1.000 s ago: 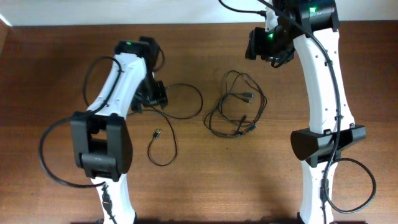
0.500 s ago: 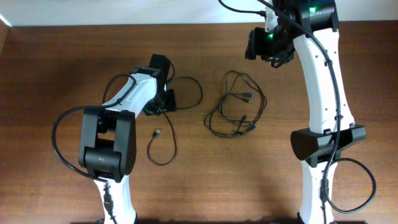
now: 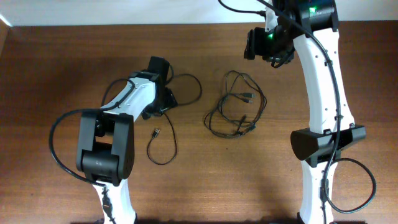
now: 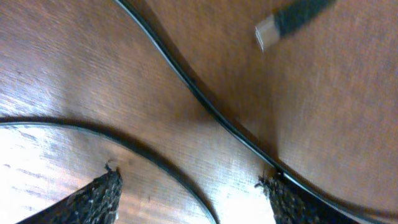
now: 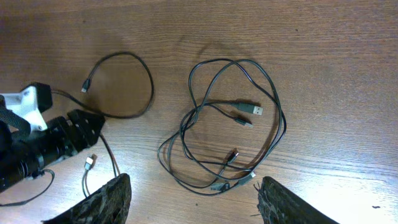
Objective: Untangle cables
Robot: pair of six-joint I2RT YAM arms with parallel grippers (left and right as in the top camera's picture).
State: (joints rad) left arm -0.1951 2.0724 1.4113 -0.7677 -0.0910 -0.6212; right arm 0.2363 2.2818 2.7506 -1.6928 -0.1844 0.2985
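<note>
A tangle of thin black cables (image 3: pixel 236 107) lies at the table's middle; in the right wrist view (image 5: pixel 227 124) several plugs show inside it. A separate looped cable (image 3: pixel 189 84) lies to its left, with its plug (image 3: pixel 156 132) nearer the front. My left gripper (image 3: pixel 165 99) is low over this cable. In the left wrist view it is open (image 4: pixel 193 196), with a strand (image 4: pixel 186 84) and a second strand (image 4: pixel 134 148) running between the fingers, and a plug (image 4: pixel 292 18) beyond. My right gripper (image 3: pixel 266 48) is open (image 5: pixel 196 202) and empty, high over the far side.
The brown wooden table (image 3: pixel 62 62) carries only the cables. The left arm's gripper (image 5: pixel 62 143) shows in the right wrist view beside the separate loop (image 5: pixel 124 81). The white arm bases stand at the near edge.
My left gripper has swung right and settled lower over the separate looped cable, whose loop shifted slightly. The right arm and the tangle have not moved.
</note>
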